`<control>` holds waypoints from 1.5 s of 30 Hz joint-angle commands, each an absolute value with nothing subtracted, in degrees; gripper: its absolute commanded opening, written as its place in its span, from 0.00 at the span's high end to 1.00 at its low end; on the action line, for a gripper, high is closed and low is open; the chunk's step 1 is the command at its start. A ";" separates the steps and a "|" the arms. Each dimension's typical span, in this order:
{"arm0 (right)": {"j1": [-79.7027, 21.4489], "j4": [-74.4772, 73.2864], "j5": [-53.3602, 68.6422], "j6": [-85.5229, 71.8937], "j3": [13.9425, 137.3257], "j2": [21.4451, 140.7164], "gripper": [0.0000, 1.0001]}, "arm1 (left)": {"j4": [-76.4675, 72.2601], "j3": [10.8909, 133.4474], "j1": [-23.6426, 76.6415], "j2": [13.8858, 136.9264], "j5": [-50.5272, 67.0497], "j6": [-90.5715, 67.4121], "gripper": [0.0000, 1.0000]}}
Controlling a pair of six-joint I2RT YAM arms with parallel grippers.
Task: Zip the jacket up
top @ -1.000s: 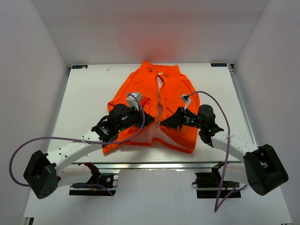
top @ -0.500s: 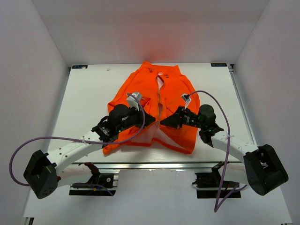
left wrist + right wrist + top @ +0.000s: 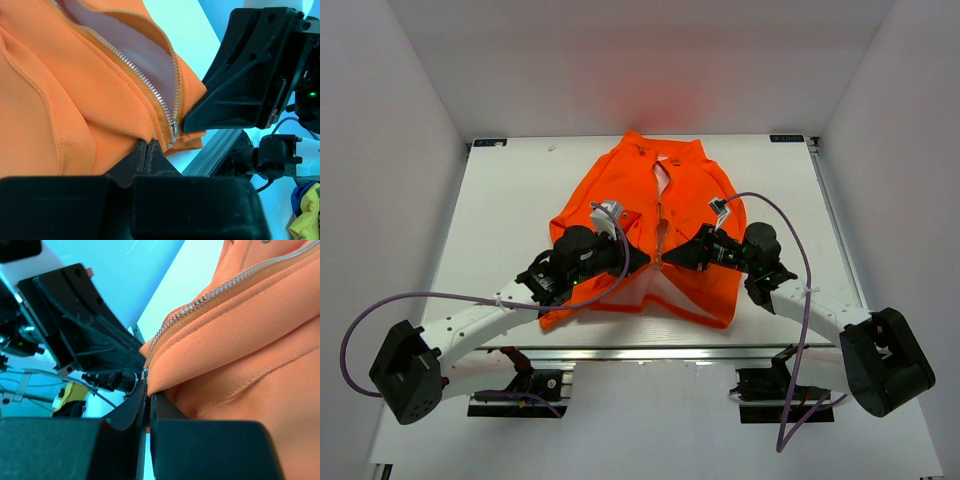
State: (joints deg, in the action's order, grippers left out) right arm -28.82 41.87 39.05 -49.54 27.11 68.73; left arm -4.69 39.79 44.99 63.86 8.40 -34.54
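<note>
Orange cloth fills both wrist views. My left end effector (image 3: 147, 150) is pressed together on the hem of the jacket (image 3: 695, 190), beside the foot of the zipper (image 3: 142, 80). My right end effector (image 3: 149, 396) pinches the facing edge. Beyond, the jacket lies mid-table (image 3: 500, 200), collar away, front open.

A white tabletop (image 3: 500, 210) is boxed in by plain white walls: a back wall (image 3: 640, 60) with a faint orange tint low at its middle, and a side wall (image 3: 375, 160) at either hand. A silver rail (image 3: 650, 352) runs along its near edge, and the light is soft and even.
</note>
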 commanded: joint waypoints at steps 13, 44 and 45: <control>-28.74 34.98 38.49 -45.97 29.36 65.39 1.00 | -4.92 40.78 46.05 61.17 6.59 -34.45 1.00; -30.15 34.28 40.17 -45.97 28.92 63.55 1.00 | -6.24 42.71 46.84 64.95 5.89 -35.16 1.00; -30.15 33.84 39.73 -45.79 28.92 63.46 1.00 | -6.33 42.80 46.85 64.95 5.89 -35.07 1.00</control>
